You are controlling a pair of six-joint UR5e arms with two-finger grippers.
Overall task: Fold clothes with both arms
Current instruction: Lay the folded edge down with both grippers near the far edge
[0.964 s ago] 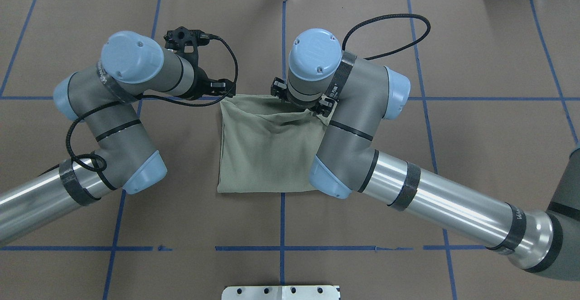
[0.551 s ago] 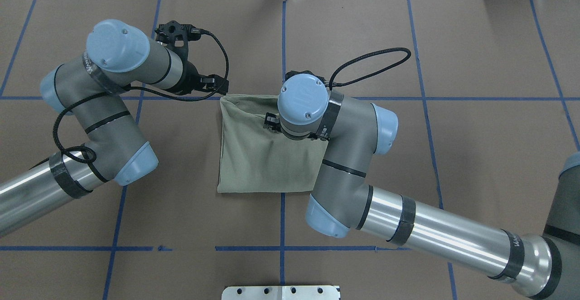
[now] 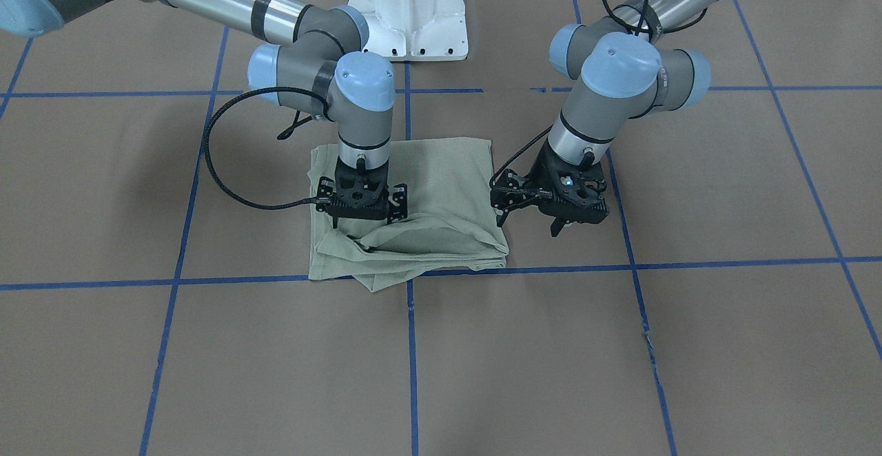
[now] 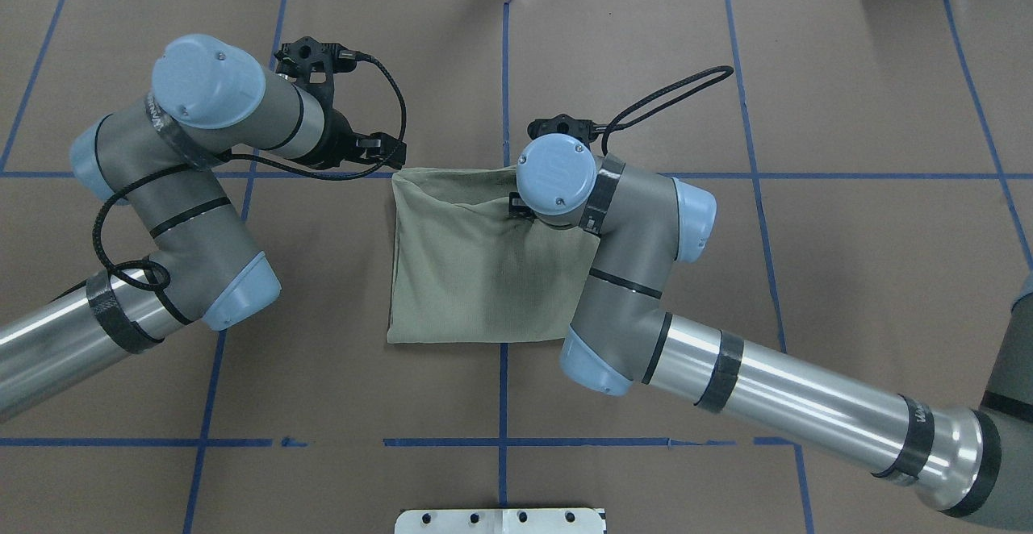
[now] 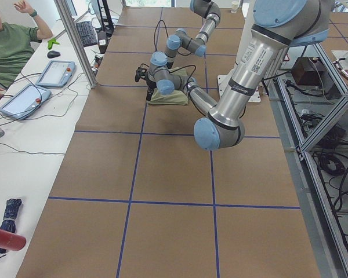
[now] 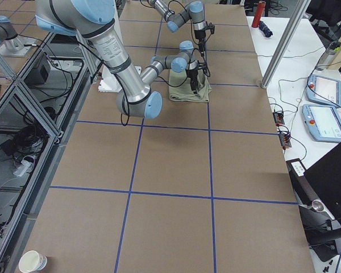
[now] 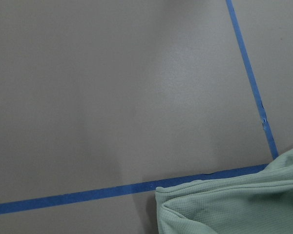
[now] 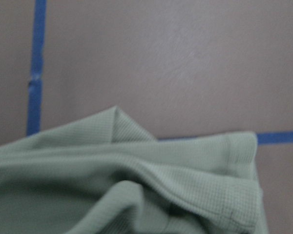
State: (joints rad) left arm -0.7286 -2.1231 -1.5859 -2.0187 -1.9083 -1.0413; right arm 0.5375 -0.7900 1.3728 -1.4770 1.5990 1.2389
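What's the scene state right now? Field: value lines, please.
garment: one sage-green shirt, folded into a rough rectangle
location: mid-table, far edge along a blue tape line
fold quality: far edge rumpled, layers sticking out unevenly
left gripper: off the cloth, over bare table beside the shirt's far corner; jaws look apart, nothing between them
right gripper: pointing down, low over the shirt near its rumpled edge; jaws open
done?: shirt compact, but edge not tidy
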